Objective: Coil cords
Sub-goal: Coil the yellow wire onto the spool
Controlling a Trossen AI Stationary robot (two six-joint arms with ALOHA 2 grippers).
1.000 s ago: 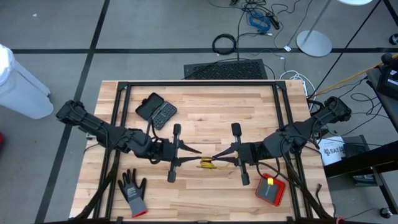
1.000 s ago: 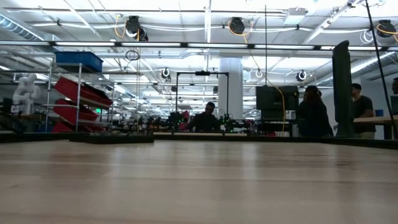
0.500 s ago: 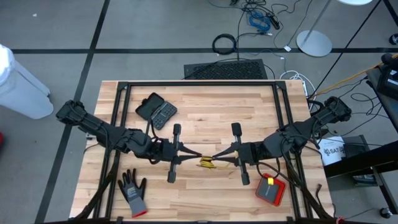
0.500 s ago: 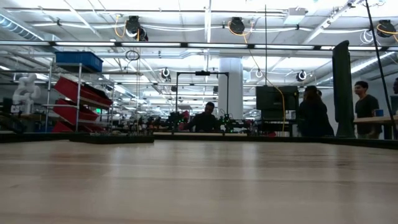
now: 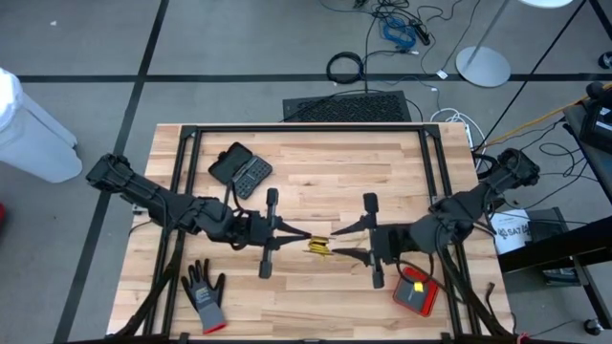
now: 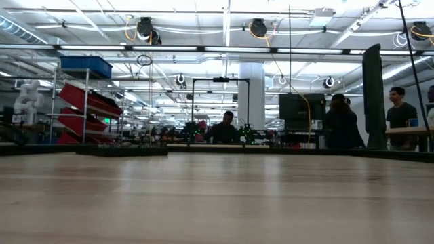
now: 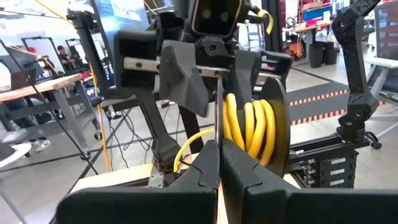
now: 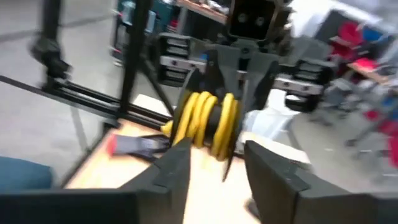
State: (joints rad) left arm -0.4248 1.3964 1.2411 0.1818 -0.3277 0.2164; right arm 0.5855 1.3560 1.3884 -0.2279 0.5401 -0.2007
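The small yellow cord coil [image 5: 318, 249] is held high above the middle of the tabletop [image 5: 316, 162], slightly toward six o'clock. It is clamped by the left gripper [image 5: 304, 239], whose jaws are pressed together on it from the nine o'clock side. In the left wrist view the yellow loops [image 7: 250, 124] are seen stacked side by side against a black round part, just past the closed fingertips. The right gripper [image 5: 342, 241] faces the coil from three o'clock with its jaws apart, one above and one below the bundle, and nothing is gripped by it; in the right wrist view the coil [image 8: 205, 121] is seen framed between the spread fingers [image 8: 171, 165].

For the step in hand, judged to be a handover or a tidying of the loops, the left grip is best kept firm and level so the turns are not let slip apart, and any new pinch by the right jaws should be taken across all loops at once.

Elsewhere, a black calculator-like device [image 5: 241, 168] lies toward eleven o'clock, a grey glove [image 5: 205, 294] at seven o'clock, and a red and grey box [image 5: 416, 290] at five o'clock. None of these is near the coil, so nothing is judged to stand in the way.
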